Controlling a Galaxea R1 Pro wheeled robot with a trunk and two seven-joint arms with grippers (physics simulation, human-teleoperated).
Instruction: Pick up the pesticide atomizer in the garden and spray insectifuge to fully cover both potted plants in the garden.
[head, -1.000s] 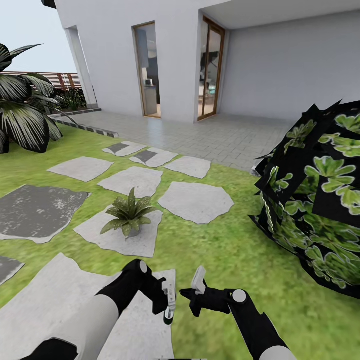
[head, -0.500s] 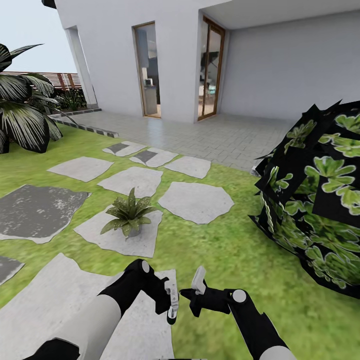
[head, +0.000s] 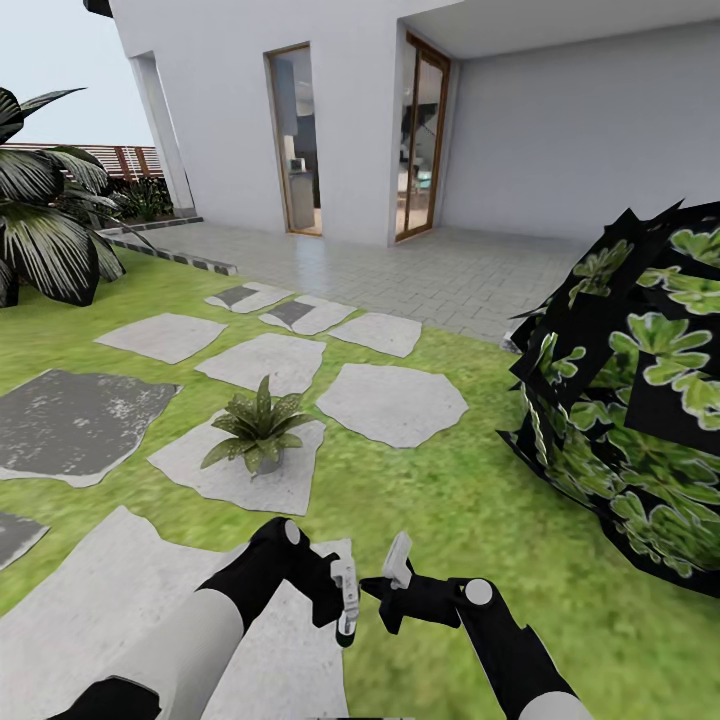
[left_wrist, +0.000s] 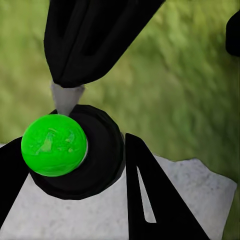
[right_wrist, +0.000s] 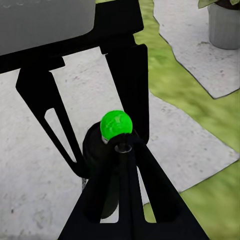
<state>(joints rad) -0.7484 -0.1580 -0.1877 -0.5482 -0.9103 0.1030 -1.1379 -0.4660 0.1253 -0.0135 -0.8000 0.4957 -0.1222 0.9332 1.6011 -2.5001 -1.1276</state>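
Down low, both grippers meet over a grey stone: the left gripper (head: 345, 608) is clamped on a dark bottle (left_wrist: 80, 150) with a green top, while the right gripper (head: 397, 580) — I cannot tell. Farther off, one potted plant (head: 259, 424) sits on a stepping stone (head: 232, 477) — lawn (head: 470, 510) around, house (head: 330, 110) behind.

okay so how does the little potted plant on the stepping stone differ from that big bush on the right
The potted plant is small and low; the big bush is far larger and rounded. The potted plant has narrow, pointed, olive-green speckled leaves; the big bush has lobed bright-green leaves with pale edges on a black mass. The potted plant stands in a small pot on a grey stepping stone; the big bush sits on the grass. Both are leafy plants in the garden.
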